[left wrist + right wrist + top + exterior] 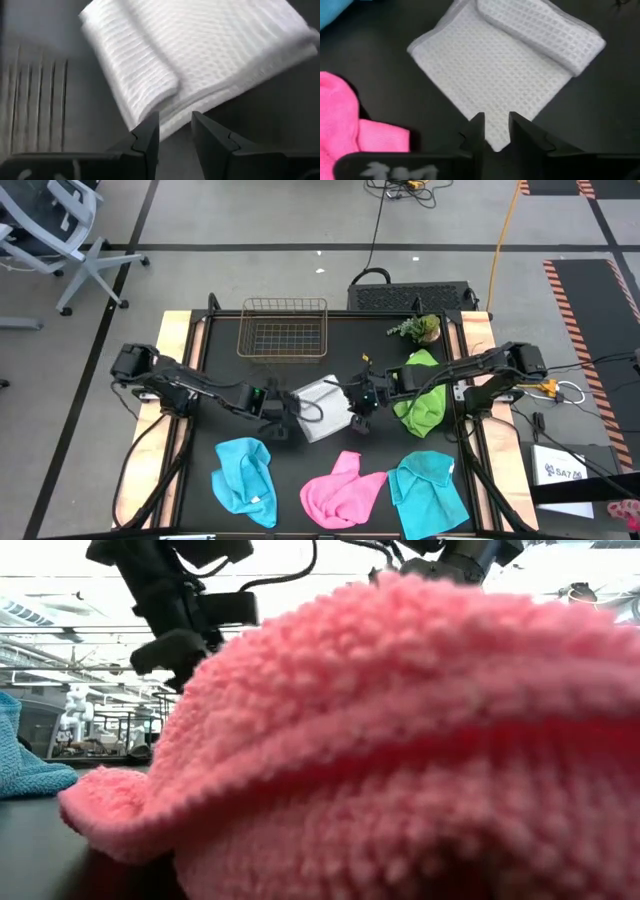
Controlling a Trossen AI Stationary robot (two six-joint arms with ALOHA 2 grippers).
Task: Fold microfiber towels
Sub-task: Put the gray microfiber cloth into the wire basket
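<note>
A white-grey towel (322, 408) lies mid-table with one side folded over in a thick band (540, 30). My left gripper (285, 425) stands open at the towel's left edge (165, 122), fingertips just short of it. My right gripper (362, 415) is open over the towel's right corner (495, 140), which shows in the gap between its fingers. Along the near edge lie a cyan towel (245, 477), a pink towel (342, 488) and a second cyan towel (430, 490), all crumpled. A lime green towel (422, 400) lies bunched under my right arm. My right gripper slants down from the table's right, with its fingers on either side of the white towel's corner (495, 142). The towel lies flat on the table. Whether the fingers touch it, I cannot tell.
A copper wire basket (283, 330) stands at the far side, left of centre, and a small green plant (418, 328) at the far right. The pink towel (400, 740) fills most of the low view, with a cyan towel (30, 765) at its left.
</note>
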